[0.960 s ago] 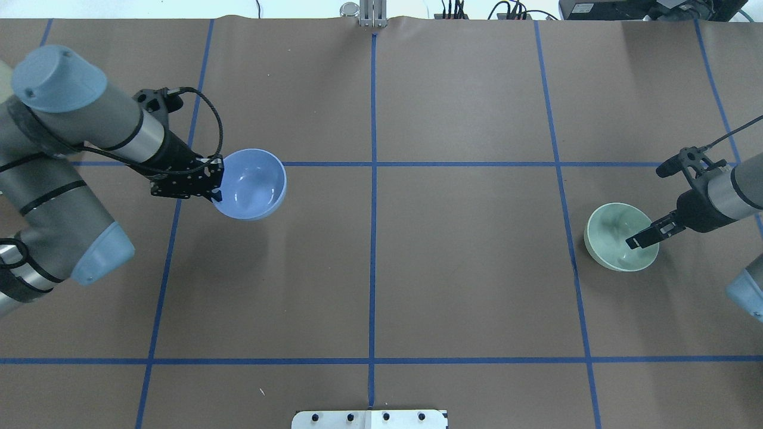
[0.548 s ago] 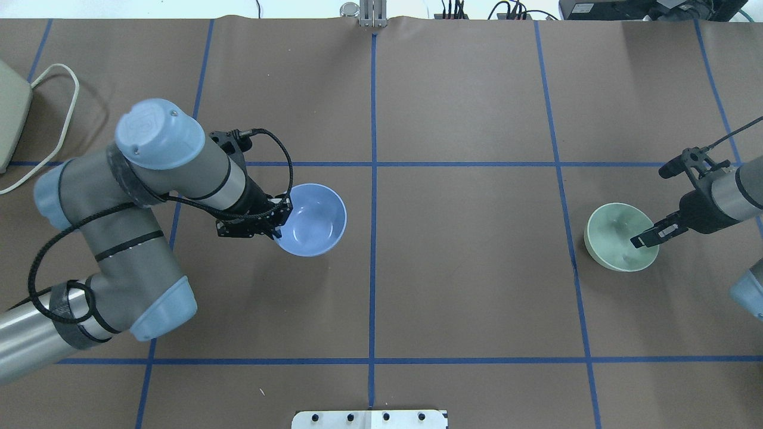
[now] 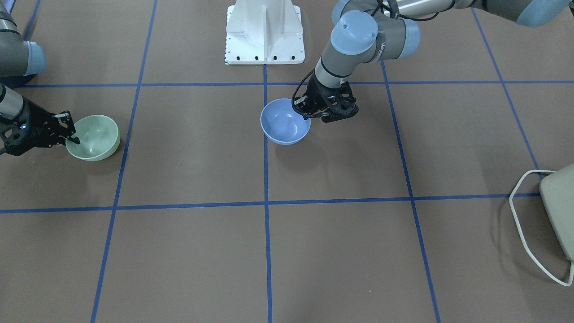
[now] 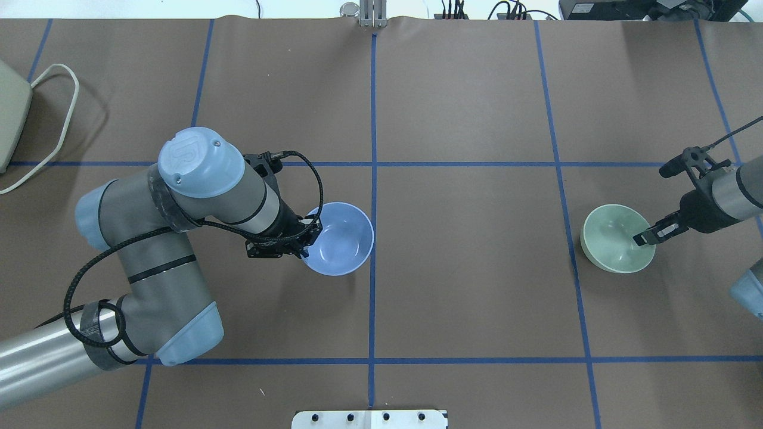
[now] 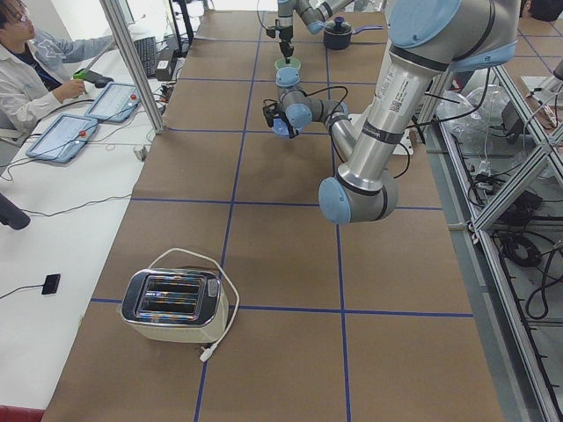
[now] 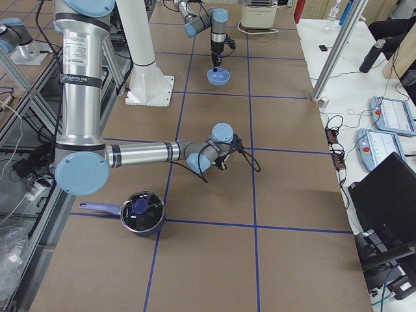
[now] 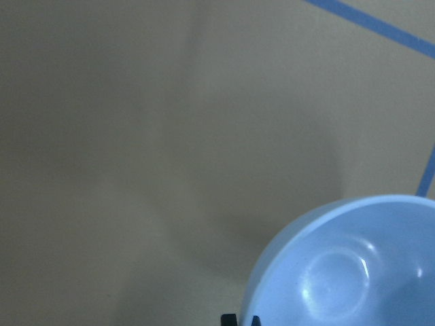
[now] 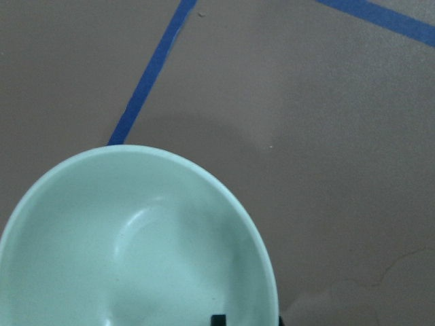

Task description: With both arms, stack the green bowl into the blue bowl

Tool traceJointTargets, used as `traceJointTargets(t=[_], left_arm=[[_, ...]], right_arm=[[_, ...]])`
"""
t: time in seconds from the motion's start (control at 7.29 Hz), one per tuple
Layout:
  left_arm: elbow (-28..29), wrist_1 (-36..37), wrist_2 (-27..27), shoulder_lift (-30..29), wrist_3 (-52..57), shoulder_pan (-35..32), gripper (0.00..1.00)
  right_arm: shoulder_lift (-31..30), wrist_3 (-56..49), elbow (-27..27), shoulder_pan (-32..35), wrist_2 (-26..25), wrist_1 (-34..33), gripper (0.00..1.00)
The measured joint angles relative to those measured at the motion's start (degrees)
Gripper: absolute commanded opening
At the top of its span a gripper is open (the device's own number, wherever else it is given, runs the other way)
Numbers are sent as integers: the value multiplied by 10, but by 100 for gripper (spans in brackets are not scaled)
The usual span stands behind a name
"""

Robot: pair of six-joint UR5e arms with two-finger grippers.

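I have the blue bowl gripped and am still closing on the green one, and the stacking itself is not yet done. The left end effector (image 4: 302, 241) is narrow, pinched on the rim of the blue bowl (image 4: 340, 238), on the side toward its own arm. That bowl sits upright just left of the centre tape line (image 4: 372, 310). I cannot tell whether it touches the table (image 4: 477, 268) or hangs just above it. The right end effector (image 4: 642, 237) is also narrow, with one finger inside the green bowl (image 4: 614, 238) and the other outside its rim. The green bowl is upright and well apart from the blue one, out toward the right end.

By my reading, this is the step of bringing the two together. Next I need the blue bowl set flat and let go, or held level. The green one must then lift above the blue rim, travel to the centre and come down concentric.

The table between the bowls looks bare, so there is room for that move. The toaster (image 4: 11, 113) stands at the far left end and the pot (image 6: 140, 212) beyond the right arm, both away from the path. Gripping by the rim is the risk, since either bowl could tilt.
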Motion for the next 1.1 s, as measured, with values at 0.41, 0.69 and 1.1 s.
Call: traceJointTargets(t=[0.41, 0.69, 1.1], left_arm=[[24, 0, 15, -29, -14, 15, 0], [41, 0, 30, -41, -22, 25, 0], [50, -2, 42, -47, -24, 31, 7]], right_arm=[[1, 0, -2, 7, 11, -2, 0], [5, 2, -1, 24, 32, -5, 0], [45, 11, 33, 62, 74, -85, 0]])
